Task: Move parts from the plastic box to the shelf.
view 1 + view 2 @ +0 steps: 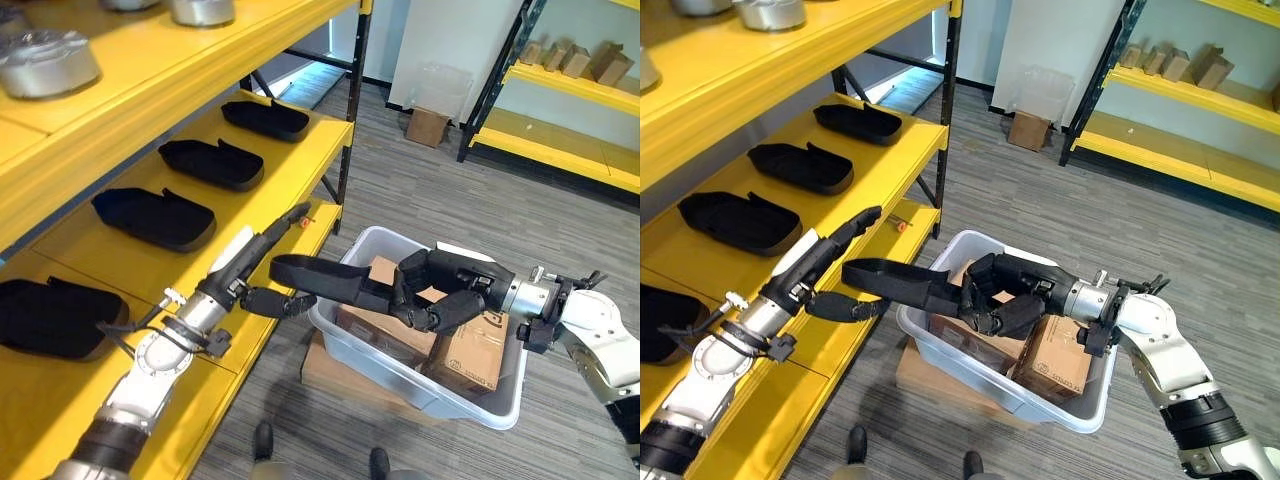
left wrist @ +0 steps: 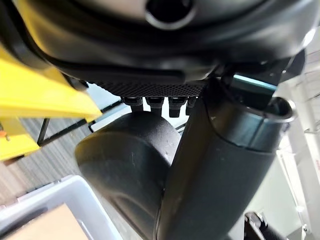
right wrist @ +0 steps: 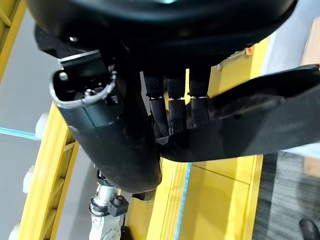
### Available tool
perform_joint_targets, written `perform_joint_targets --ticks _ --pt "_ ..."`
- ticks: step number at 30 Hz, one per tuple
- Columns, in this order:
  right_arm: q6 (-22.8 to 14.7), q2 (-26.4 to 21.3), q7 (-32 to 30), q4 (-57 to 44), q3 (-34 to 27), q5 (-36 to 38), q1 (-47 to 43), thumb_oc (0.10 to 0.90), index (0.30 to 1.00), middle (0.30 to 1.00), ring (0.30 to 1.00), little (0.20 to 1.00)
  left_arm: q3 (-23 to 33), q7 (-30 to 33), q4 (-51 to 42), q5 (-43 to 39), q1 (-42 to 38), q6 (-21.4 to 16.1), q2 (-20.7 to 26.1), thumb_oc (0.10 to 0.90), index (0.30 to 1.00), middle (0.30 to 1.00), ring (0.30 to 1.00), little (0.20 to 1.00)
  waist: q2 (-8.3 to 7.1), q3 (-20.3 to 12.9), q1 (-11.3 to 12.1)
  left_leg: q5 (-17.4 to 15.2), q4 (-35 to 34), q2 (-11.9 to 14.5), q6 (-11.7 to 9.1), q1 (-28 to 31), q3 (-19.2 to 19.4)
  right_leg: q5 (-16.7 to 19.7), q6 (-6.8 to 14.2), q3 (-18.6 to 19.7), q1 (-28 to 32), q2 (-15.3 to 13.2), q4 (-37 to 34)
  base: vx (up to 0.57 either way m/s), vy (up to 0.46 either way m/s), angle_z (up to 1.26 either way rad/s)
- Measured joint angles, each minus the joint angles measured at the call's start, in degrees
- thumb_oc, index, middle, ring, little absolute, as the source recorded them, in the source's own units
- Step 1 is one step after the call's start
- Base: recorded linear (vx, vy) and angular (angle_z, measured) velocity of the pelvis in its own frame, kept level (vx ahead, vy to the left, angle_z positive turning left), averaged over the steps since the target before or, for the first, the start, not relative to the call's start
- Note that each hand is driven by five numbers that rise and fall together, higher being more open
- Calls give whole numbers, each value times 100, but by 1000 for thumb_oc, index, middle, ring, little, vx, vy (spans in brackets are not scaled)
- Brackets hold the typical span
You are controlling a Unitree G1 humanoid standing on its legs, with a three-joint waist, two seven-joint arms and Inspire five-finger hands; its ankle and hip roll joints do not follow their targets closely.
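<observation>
1. Nearest the head camera, the left hand reaches out over the front edge of the yellow shelf, its fingers mostly straight, with the thumb curled under against one end of the black part.
2. That black part is a long, flat, curved tray-like piece, held in the air between the shelf and the plastic box.
3. Over the box, the right hand has its fingers curled round the part's other end; its wrist view shows fingers pressed together on the dark surface.
4. It looks light, thin-walled and fairly stiff, perhaps a little flexible along its length. Smooth plastic could slip, so gripping round an edge or end wall seems safest.
5. Three matching black trays lie in a row on the shelf, with a fourth nearer, so a free spot must be found between or beside them.
6. Cardboard cartons fill the box beneath the part.
7. Metal parts sit on the tier above, whose beam limits headroom.
8. Another rack with small boxes stands well apart.
</observation>
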Motion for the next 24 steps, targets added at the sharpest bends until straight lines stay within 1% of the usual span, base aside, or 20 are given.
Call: perform_joint_targets --ticks 1,3,4,5,6,7,8,9,10,11,12,13,14,15,16,18,21,24 --pt "79 -86 60 2 4 14 -98 400 300 300 300 300 95 5 1 0 48 -12 -120 900 1000 1000 1000 1000 11 -3 4 72 -6 23 -109 0 -30 -18 -22 -25 12 28 1 -48 -223 4" --pt "137 -158 88 2 9 30 -219 400 300 300 300 300 208 4 23 -2 74 -23 -241 900 1000 1000 1000 1000 13 -2 10 113 -13 51 -169 -40 -41 -28 -38 -90 11 64 1 -62 -94 17" --pt "247 -169 80 8 12 40 -359 400 300 300 300 300 240 4 80 -7 74 -23 -288 900 1000 1000 1000 1000 22 -2 74 143 -7 58 -147 -54 -29 -41 -57 -151 36 102 7 -137 -95 39" --pt "275 -171 67 3 -12 64 -372 400 300 300 300 300 219 -51 169 -7 18 -37 -307 900 1000 1000 1000 1000 10 -5 15 249 39 -2 -134 -139 146 -51 -63 -317 63 56 -6 -141 -85 57" --pt "309 -172 67 -2 -21 76 -399 400 300 300 300 300 214 -77 221 -7 -7 -37 -319 900 1000 1000 1000 1000 9 -4 -31 272 37 -31 -56 -168 323 -94 -67 -460 96 24 -9 -117 -50 73" --pt "327 -168 54 -5 -27 78 -410 400 300 300 300 300 198 -82 279 -8 -20 -40 -317 900 1000 1000 1000 1000 61 -4 -28 298 38 -71 93 -202 406 -158 -88 -596 95 22 24 -93 -22 80" --pt "328 -165 64 30 -29 70 -398 400 300 300 300 300 185 -81 277 -10 -17 -41 -327 900 1000 1000 1000 1000 126 -2 15 126 211 -111 396 -370 633 -244 -78 -725 94 -10 48 -72 -8 102" --pt "182 -121 86 201 -117 68 -133 400 300 300 300 300 121 -86 273 -8 -17 -40 -350 900 1000 1000 1000 1000 -34 -2 -46 -526 773 -429 673 -528 1244 -338 -90 -932 85 -534 135 11 12 74" --pt "182 -137 69 264 -175 39 21 400 300 300 300 300 62 -92 264 -4 6 -41 -398 900 1000 1000 1000 1000 -58 -30 -27 -702 1371 -724 701 -497 1518 -360 31 -892 127 -765 246 52 14 61" --pt "184 -141 65 257 -262 -72 118 400 300 300 300 300 31 -116 244 -3 32 -40 -452 900 1000 1000 1000 1000 169 -158 -155 -945 1174 -787 556 -328 1640 -331 138 -969 188 -736 222 72 17 45" --pt "215 15 -51 251 -238 -176 169 400 300 300 300 300 92 -142 272 -5 -5 -37 -486 900 1000 1000 1000 1000 113 -164 -342 -702 789 -990 588 -100 1520 -349 226 -1039 264 -881 209 23 6 44" --pt "220 30 -56 215 -217 -256 175 400 300 300 300 300 113 -147 265 -20 -9 -38 -497 900 1000 1000 1000 1000 113 -163 -335 -610 585 -1045 624 19 1523 -355 227 -1040 255 -906 191 38 6 26" --pt "211 43 -55 183 -214 -276 188 400 300 300 300 300 126 -162 262 -22 -47 -38 -491 900 1000 1000 1000 1000 107 -164 -342 -551 426 -1057 630 109 1519 -351 220 -1006 269 -817 59 0 0 0" --pt "208 45 -71 184 -215 -273 173 400 300 300 300 300 139 -162 263 -25 -74 -38 -498 900 1000 1000 1000 1000 91 -165 -329 -523 368 -1054 621 135 1499 -321 182 -998 270 -728 -38 15 0 12" --pt "207 58 -156 194 -215 -273 161 400 300 300 300 300 154 -170 263 -40 -74 -39 -496 900 1000 1000 1000 1000 49 -183 -281 -398 133 -1029 585 238 1461 -256 193 -1007 305 -636 -33 -2 0 15" --pt "199 60 -169 263 -216 -268 149 400 300 300 300 300 163 -176 267 -58 -38 -39 -488 900 1000 1000 1000 1000 30 -178 -239 -275 -22 -945 535 295 1416 -247 184 -1038 356 -519 12 -23 1 15" --pt "174 65 -169 400 -217 -265 139 400 300 300 300 300 161 -198 268 -64 7 -39 -488 900 1000 1000 1000 1000 16 -179 -200 -255 -23 -851 504 355 1414 -237 159 -1043 400 -403 11 -15 -5 -3" --pt "89 64 -225 493 -227 -259 120 400 300 300 300 300 162 -199 268 -218 10 -39 -486 900 1000 1000 1000 1000 -8 -178 -235 -221 -25 -798 449 351 1413 -249 103 -1032 394 -357 9 -4 -3 -1"
